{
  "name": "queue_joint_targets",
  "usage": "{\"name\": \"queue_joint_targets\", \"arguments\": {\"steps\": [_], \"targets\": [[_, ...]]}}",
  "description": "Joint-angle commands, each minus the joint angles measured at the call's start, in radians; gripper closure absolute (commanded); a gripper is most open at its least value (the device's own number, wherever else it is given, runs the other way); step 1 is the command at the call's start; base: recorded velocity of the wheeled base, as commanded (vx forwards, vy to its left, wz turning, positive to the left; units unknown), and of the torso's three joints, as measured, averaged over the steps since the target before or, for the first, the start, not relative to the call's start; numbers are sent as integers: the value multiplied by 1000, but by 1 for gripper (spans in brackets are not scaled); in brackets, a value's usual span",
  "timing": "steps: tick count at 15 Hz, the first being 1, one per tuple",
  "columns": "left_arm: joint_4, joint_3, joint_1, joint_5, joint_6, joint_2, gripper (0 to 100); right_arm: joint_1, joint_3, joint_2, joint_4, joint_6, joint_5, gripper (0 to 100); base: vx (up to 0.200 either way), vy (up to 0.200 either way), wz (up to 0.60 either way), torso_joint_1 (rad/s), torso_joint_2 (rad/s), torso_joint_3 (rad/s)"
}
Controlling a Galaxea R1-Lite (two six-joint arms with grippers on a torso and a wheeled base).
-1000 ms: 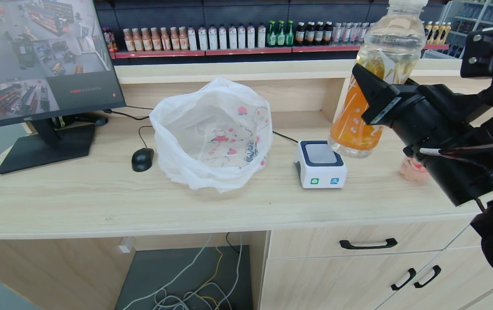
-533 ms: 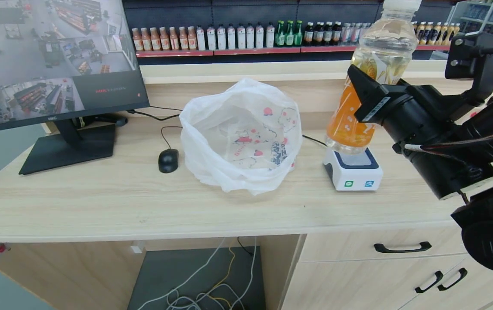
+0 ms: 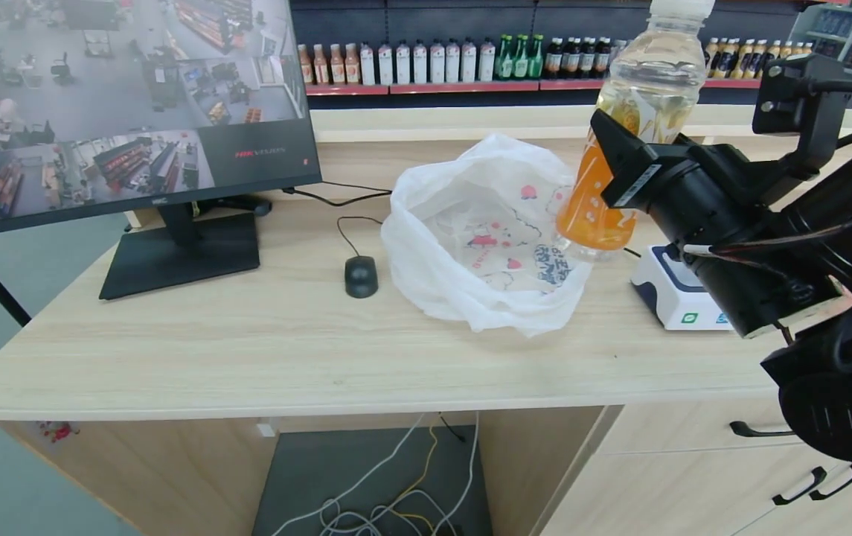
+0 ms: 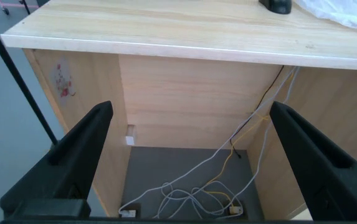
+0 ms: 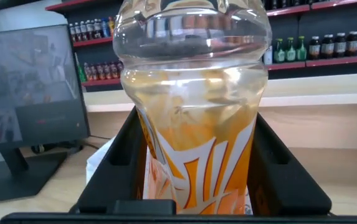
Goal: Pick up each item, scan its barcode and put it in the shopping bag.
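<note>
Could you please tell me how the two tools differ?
The left tool is open and empty; the right tool is shut on a clear plastic bottle with an orange label. The left tool points under the wooden countertop; the right tool is over it. Both are black.

A brand mark in red lettering stands on the dark panel at the 4 o'clock corner of the monitor. The scanner has two small square icons on its 6 o'clock face, one green and one blue, each with a white sign. The bag, at the scanner's 9 o'clock, bears red cartoon figures and a dark blue block of print too small to read. The bottle has an orange label with white stripes and no legible words. A white strip of tiny print lies on a finger of the right gripper.
</note>
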Motion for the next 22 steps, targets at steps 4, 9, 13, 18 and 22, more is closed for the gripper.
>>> {"name": "queue_joint_targets", "arguments": {"steps": [4, 9, 13, 18, 22], "targets": [[0, 0, 0, 0, 2, 0, 0, 5, -154, 114, 45, 0, 44, 100, 0, 0, 0, 0, 0, 0], [0, 0, 0, 0, 2, 0, 0, 10, -436, 258, 218, -3, 44, 100, 0, 0, 0, 0, 0, 0], [0, 0, 0, 0, 2, 0, 0, 9, -657, 387, 338, -2, 96, 100, 0, 0, 0, 0, 0, 0], [0, 0, 0, 0, 2, 0, 0, 1, -831, 532, 382, 0, 110, 100, 0, 0, 0, 0, 0, 0], [0, 0, 0, 0, 2, 0, 0, -11, -900, 625, 379, 0, 115, 100, 0, 0, 0, 0, 0, 0]]}}
